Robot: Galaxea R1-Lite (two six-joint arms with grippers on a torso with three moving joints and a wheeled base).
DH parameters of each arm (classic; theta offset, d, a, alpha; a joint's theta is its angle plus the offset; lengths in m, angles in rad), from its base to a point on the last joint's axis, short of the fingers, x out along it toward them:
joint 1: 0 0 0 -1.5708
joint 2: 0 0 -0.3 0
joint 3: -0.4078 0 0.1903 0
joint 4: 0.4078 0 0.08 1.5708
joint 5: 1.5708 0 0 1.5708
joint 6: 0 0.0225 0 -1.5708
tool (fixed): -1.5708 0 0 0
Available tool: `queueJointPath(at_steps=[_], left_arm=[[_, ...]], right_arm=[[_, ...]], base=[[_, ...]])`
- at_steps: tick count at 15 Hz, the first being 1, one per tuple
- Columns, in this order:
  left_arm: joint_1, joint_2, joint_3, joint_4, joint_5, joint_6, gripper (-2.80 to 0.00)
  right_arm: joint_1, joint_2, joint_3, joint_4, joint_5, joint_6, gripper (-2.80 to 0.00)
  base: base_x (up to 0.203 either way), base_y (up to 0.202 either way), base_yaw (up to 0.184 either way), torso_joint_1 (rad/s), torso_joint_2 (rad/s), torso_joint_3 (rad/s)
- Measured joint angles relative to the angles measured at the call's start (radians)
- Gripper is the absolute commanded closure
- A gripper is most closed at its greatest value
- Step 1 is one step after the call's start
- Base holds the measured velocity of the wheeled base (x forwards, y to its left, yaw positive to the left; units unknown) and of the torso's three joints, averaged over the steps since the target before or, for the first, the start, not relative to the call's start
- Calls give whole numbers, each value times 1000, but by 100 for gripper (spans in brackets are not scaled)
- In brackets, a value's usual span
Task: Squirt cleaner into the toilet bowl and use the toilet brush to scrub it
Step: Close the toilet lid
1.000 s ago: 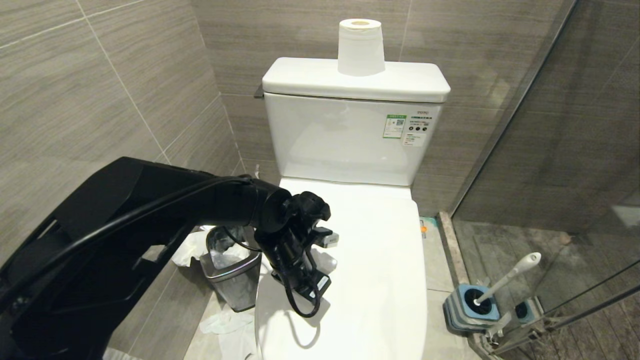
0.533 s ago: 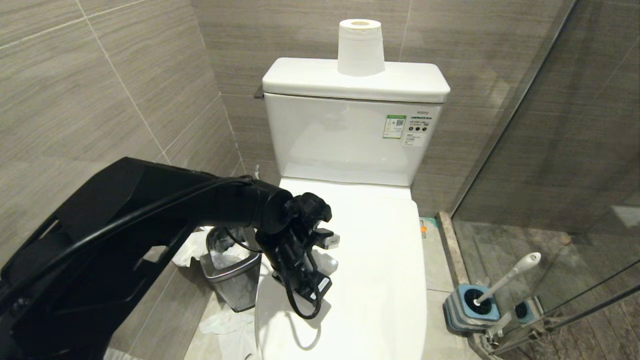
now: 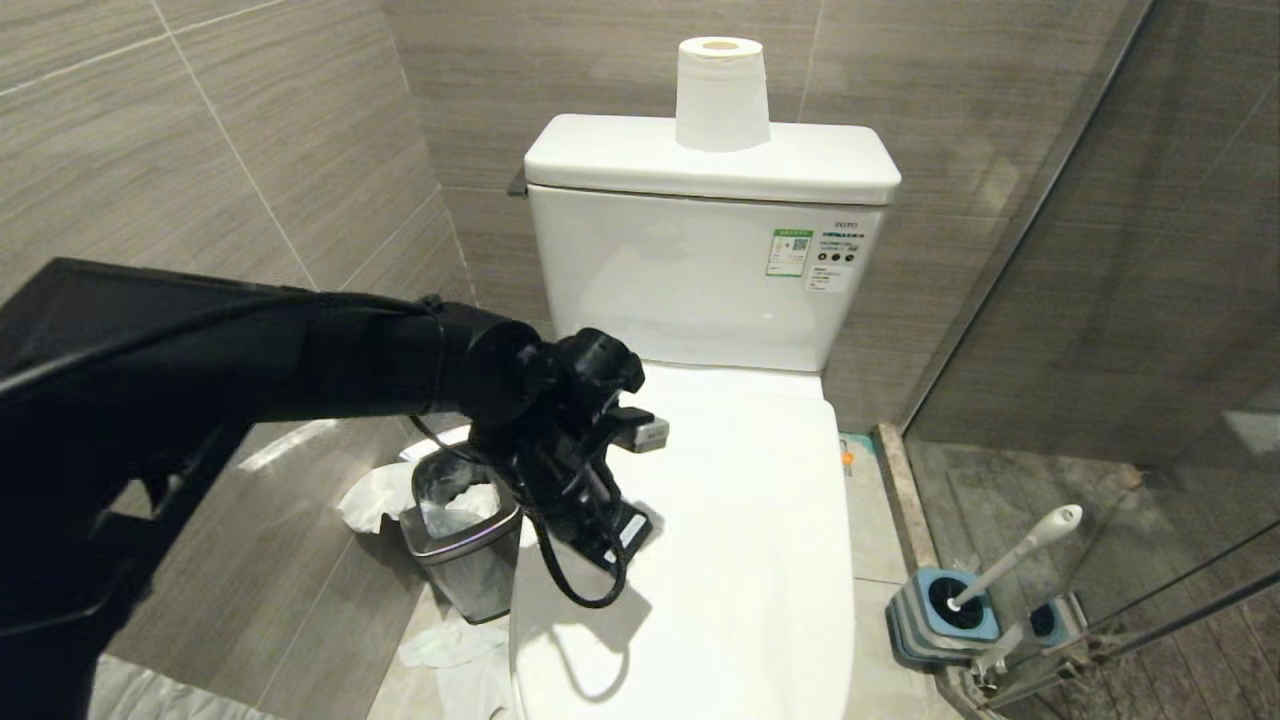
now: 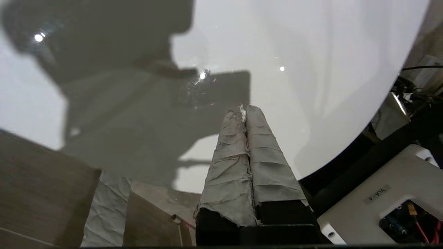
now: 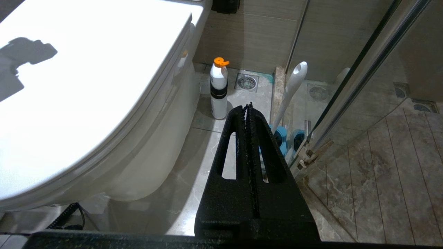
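Observation:
The toilet's white lid [image 3: 760,560] is down, so the toilet bowl is hidden beneath it. My left gripper [image 3: 612,535] hangs just above the lid's left part. In the left wrist view its grey-taped fingers [image 4: 244,108] are pressed together with nothing between them, over the glossy lid [image 4: 311,69]. The toilet brush [image 3: 1015,555] stands tilted in its blue holder [image 3: 945,610] on the floor to the toilet's right. My right gripper [image 5: 247,105] is shut and empty, low beside the toilet, with the brush handle [image 5: 294,86] beyond it. No cleaner liquid shows.
A white bottle with an orange cap [image 5: 219,90] stands on the floor against the toilet's right side. A steel-rimmed waste bin [image 3: 465,545] and crumpled tissue [image 3: 450,640] lie to the left. A paper roll [image 3: 722,95] tops the tank. A glass shower door [image 3: 1100,300] closes the right.
My left arm has risen, and its gripper has shifted slightly up and to the left over the lid. The toilet, brush and right arm have not moved.

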State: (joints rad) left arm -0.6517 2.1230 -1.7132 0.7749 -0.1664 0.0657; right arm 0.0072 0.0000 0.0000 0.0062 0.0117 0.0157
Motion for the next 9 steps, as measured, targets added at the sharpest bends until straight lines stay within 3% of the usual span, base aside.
queueJointPath(at_steps=[4,7,9], left_arm=[[28,-141,1,10,-13,-14,0],[75,-252,-2,104,-71,-31,0],[97,-319,-6,153,-124,-100,0]], right_arm=[[0,0,0,0,1,0,0],[0,0,0,0,0,0,0],[0,0,0,0,0,0,0]], base=[[0,0,0,0,0,0],[0,0,0,0,0,0],[0,0,0,0,0,0]])
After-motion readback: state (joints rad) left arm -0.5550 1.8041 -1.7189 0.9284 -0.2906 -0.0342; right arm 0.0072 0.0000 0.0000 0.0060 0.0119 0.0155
